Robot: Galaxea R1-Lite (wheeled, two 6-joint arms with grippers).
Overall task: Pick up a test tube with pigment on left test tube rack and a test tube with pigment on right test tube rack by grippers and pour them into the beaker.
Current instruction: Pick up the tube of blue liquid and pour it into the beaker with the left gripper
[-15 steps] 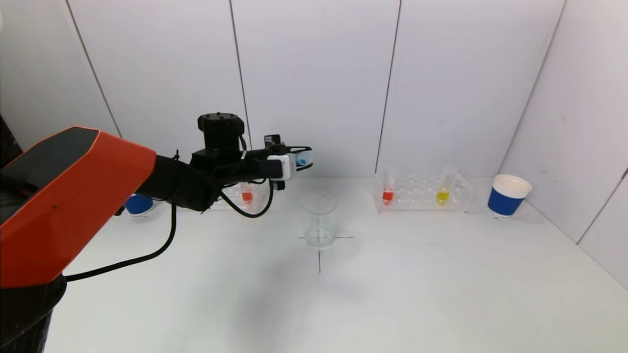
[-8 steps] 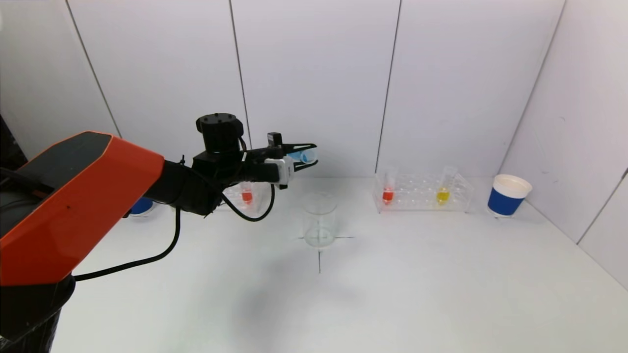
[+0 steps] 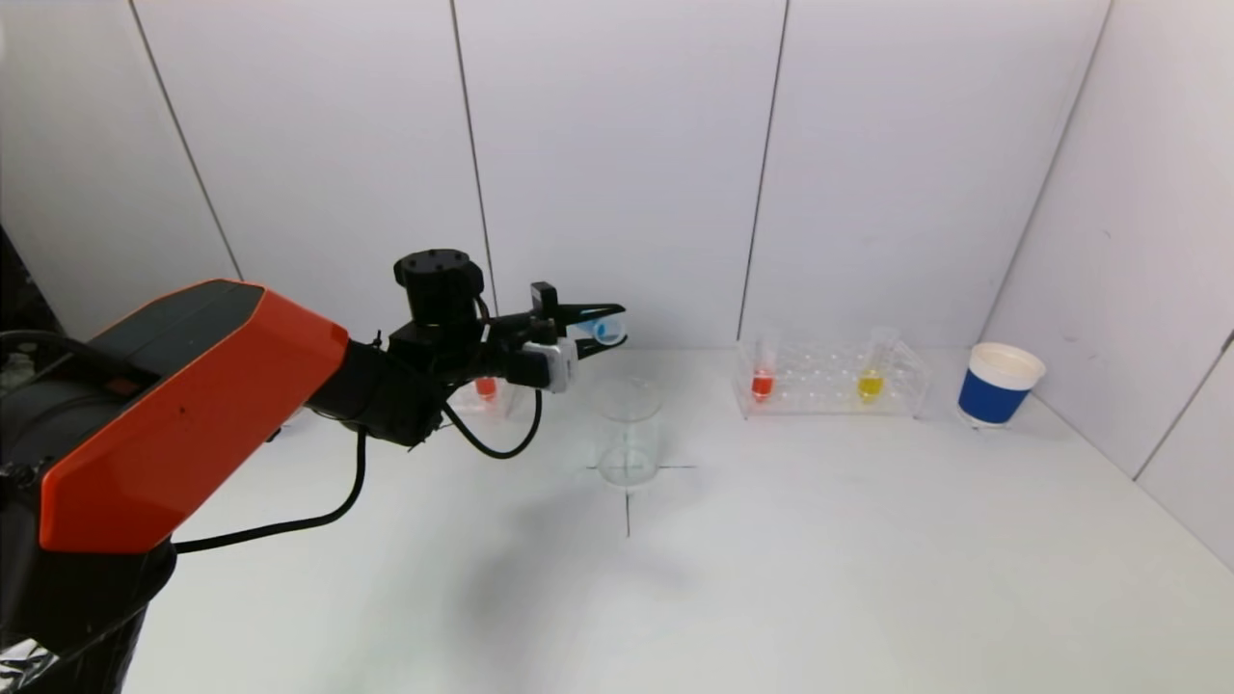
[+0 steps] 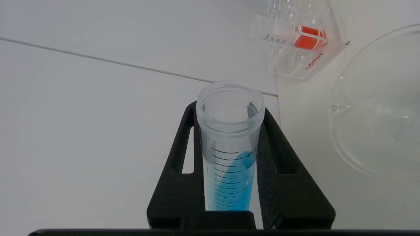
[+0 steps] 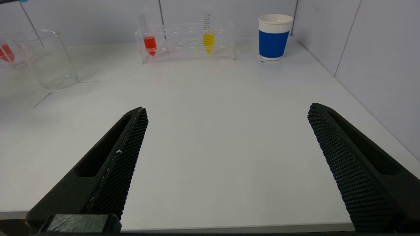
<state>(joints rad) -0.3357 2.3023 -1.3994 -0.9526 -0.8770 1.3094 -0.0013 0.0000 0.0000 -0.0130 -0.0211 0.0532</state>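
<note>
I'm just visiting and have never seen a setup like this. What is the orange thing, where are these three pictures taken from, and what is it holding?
It is a two-armed robot. One picture looks down from its head; the others come from cameras on each wrist. The left gripper is shut on a tilted test tube of blue pigment above and behind the glass beaker. The right gripper hangs open and empty over the white table. Also there: two clear racks with red and yellow tubes, and a blue paper cup.
</note>
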